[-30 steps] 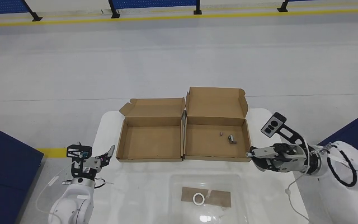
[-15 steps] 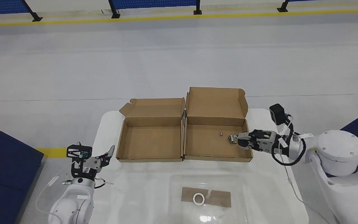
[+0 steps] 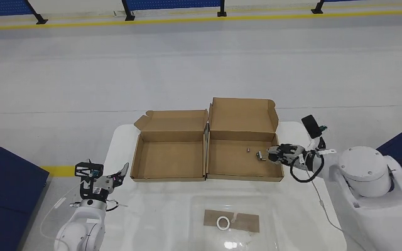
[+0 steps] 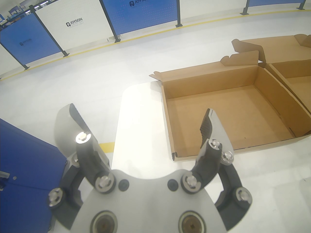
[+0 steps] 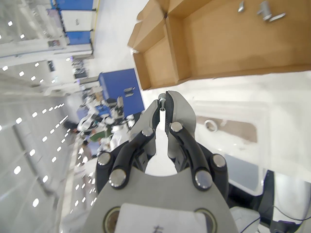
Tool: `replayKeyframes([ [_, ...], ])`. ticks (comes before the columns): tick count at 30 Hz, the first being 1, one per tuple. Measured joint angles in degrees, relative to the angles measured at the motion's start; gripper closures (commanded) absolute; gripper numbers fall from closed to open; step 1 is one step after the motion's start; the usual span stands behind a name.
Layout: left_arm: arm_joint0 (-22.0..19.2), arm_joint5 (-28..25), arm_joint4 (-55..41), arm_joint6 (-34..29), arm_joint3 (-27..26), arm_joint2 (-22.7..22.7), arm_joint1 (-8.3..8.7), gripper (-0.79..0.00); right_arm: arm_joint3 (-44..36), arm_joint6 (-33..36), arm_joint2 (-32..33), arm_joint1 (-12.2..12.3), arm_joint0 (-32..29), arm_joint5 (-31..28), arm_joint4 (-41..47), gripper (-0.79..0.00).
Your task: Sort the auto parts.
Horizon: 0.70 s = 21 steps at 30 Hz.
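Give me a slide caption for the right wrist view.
Right gripper pinches a small threaded metal screw near an open brown cardboard box holding grey metal parts.

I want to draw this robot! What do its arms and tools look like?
The left tool and right tool are silver, with black ribbed pads, black links and shiny bolts. The arms are white; a black cable loops beside the right one.
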Motion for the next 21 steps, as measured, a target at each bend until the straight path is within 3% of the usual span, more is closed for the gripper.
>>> replayKeyframes([
  [6, 0.0, 0.0, 0.0, 0.0, 0.0, 0.0, 0.0, -0.785, 9.1, -0.4, -16.6, -0.9, 12.9, 4.9, -12.8, 0.0],
  [12, 0.0, 0.0, 0.0, 0.0, 0.0, 0.0, 0.0, -0.785, 20.8, -2.2, -30.7, -3.4, 23.2, 6.7, -14.9, 0.0],
  [15, 0.0, 0.0, 0.0, 0.0, 0.0, 0.0, 0.0, -0.785, 24.3, -1.6, -34.1, -4.2, 26.1, 6.1, -13.4, 0.0],
  [21, 0.0, 0.0, 0.0, 0.0, 0.0, 0.0, 0.0, -0.785, 24.3, -1.6, -34.1, -4.2, 26.2, 6.0, -13.4, 0.0],
])
